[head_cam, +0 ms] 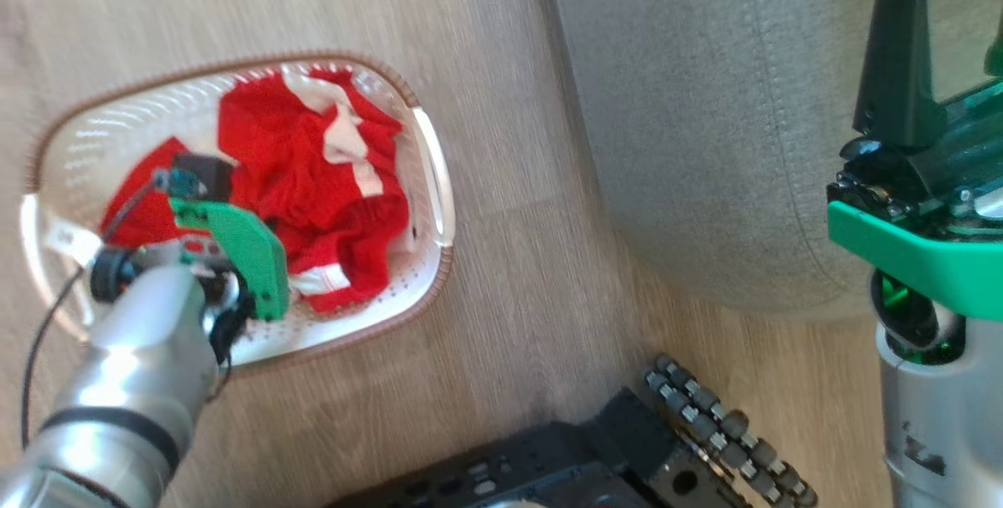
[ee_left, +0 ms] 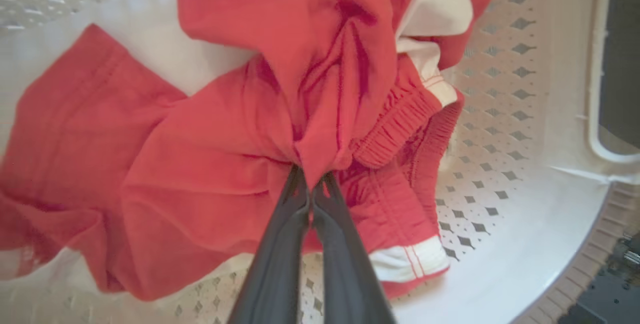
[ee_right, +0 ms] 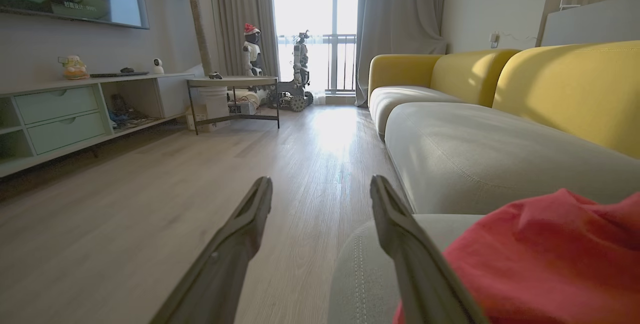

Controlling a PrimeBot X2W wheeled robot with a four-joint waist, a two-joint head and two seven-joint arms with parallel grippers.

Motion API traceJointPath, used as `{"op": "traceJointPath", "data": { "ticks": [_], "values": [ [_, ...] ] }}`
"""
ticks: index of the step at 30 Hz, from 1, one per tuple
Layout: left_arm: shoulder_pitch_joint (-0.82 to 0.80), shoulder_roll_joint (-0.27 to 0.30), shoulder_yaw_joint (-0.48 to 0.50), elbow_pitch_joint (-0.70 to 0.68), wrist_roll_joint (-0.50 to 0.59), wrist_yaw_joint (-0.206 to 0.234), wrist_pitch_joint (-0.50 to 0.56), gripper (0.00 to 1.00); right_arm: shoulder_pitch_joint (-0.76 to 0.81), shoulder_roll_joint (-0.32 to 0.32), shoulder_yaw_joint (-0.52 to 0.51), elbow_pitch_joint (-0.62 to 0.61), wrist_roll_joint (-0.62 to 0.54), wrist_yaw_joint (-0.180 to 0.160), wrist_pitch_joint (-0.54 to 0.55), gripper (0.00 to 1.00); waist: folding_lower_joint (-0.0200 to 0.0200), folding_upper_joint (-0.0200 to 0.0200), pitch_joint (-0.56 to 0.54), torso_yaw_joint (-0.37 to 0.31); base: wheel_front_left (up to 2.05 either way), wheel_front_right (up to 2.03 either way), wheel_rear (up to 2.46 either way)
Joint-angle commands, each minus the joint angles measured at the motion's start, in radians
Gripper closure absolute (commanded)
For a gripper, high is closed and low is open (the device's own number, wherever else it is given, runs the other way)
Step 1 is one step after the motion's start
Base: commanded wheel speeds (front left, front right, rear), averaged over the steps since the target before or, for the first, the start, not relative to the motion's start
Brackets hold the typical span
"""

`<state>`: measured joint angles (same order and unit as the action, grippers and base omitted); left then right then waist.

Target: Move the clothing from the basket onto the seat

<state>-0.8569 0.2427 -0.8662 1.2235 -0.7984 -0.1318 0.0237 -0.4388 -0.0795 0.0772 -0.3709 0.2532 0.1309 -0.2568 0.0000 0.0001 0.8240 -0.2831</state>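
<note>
You will find the seat (head_cam: 705, 139) on the floor (head_cam: 501, 273) to the right of the basket (head_cam: 102, 139), with one red garment (ee_right: 540, 259) lying on the seat's near end. The other clothing (head_cam: 313, 171) sits crumpled in the basket, toward its right end. Your left gripper (ee_left: 311, 184) has its fingers pinched together on a fold of that clothing. Your right gripper (ee_right: 321, 180) hovers at the seat's edge, fingers spread wide, holding nothing.

Camera angles
Head overlooks basket (head_cam: 117, 132) and seat (head_cam: 689, 139); left wrist close inside basket; right wrist low along seat.
</note>
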Motion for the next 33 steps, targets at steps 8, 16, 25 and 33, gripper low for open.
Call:
{"op": "traceJointPath", "data": {
  "ticks": [8,16,25,33],
  "values": [
    [0.115,-0.01,-0.018,-0.056,-0.058,0.001,-0.11,1.0,0.076,-0.046,0.01,0.024,0.009,0.0,-0.005,0.0,0.0,-0.0001,-0.23,0.078,0.0,0.0,0.0],
    [0.181,-0.013,-0.062,-0.115,-0.095,0.001,-0.219,1.0,0.132,-0.082,0.012,0.085,0.036,0.0,-0.005,0.0,0.0,-0.0001,-0.405,0.124,0.0,0.0,0.0],
    [0.22,-0.001,-0.087,-0.189,-0.093,0.001,-0.281,1.0,0.203,-0.111,0.015,0.139,0.068,0.0,-0.005,0.0,0.0,-0.0001,-0.567,0.193,0.0,0.0,0.0],
    [0.242,0.031,0.008,-0.357,-0.03,0.023,-0.285,1.0,0.255,-0.123,0.008,0.166,0.09,0.0,0.001,0.0,0.0,-0.0001,-0.654,0.241,0.0,0.0,0.0]
  ]
}}
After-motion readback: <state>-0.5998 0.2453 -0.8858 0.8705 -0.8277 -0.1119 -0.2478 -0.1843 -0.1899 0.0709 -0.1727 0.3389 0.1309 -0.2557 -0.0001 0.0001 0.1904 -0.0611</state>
